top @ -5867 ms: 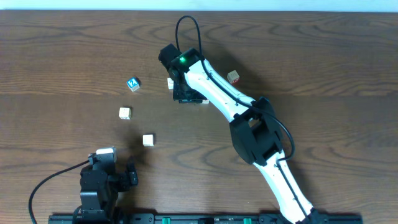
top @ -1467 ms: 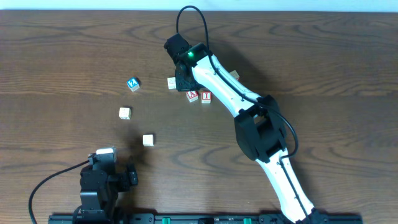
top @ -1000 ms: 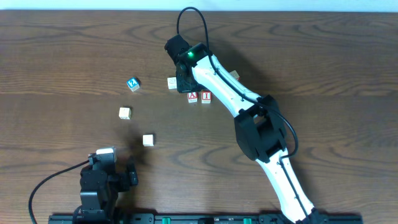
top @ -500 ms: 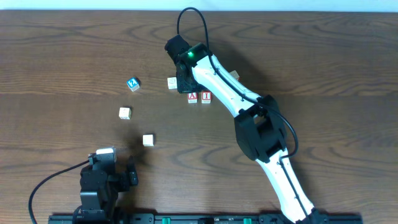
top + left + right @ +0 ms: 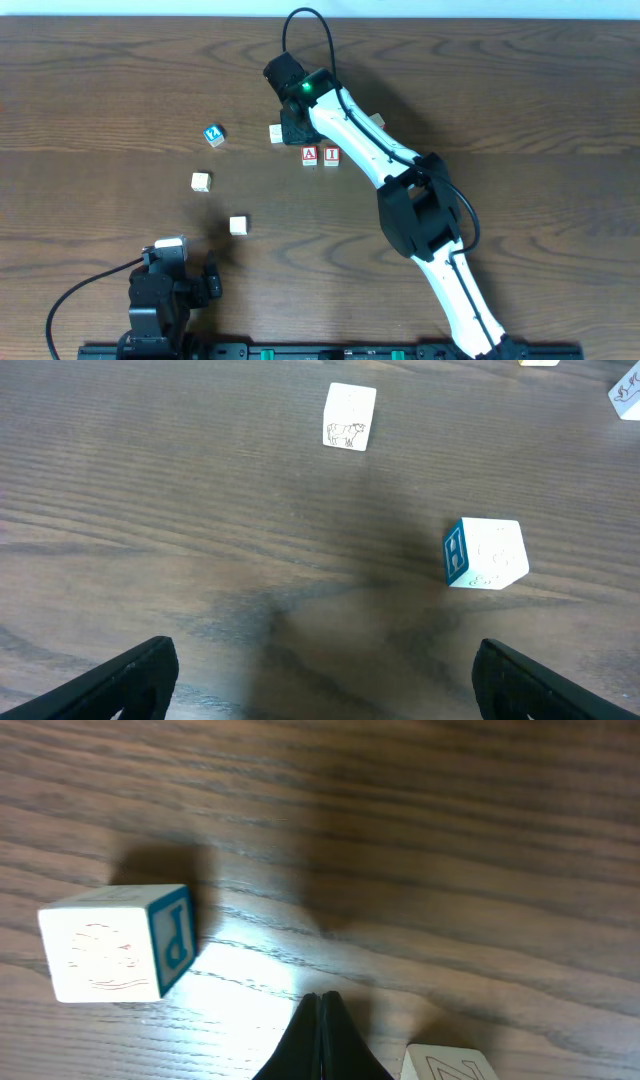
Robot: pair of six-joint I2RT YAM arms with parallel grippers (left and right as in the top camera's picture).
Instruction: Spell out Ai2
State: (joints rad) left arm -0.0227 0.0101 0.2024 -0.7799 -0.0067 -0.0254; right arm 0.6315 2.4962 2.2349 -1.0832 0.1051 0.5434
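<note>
The red "A" cube [image 5: 310,155] and the red "I" cube [image 5: 331,155] sit side by side mid-table, "A" on the left. The blue "2" cube [image 5: 214,135] lies apart, far to their left. My right gripper [image 5: 289,133] hovers just up-left of the "A" cube, touching neither; in the right wrist view the right gripper [image 5: 320,1000] is shut and empty above bare wood. My left gripper [image 5: 205,282] rests at the near-left edge, and the left wrist view shows it [image 5: 325,655] wide open and empty.
A pale cube [image 5: 274,133] with a blue "D" on its side [image 5: 118,942] lies beside the right gripper. Another cube's corner [image 5: 450,1064] shows near the fingers. Pale cubes [image 5: 201,181] [image 5: 238,225] lie left; a cow cube [image 5: 350,415] and blue-sided cube [image 5: 485,552] face the left gripper.
The right gripper, which covered the "A" and "I" cubes earlier, has drawn back toward the far edge, leaving them in view side by side. The left arm is still.
</note>
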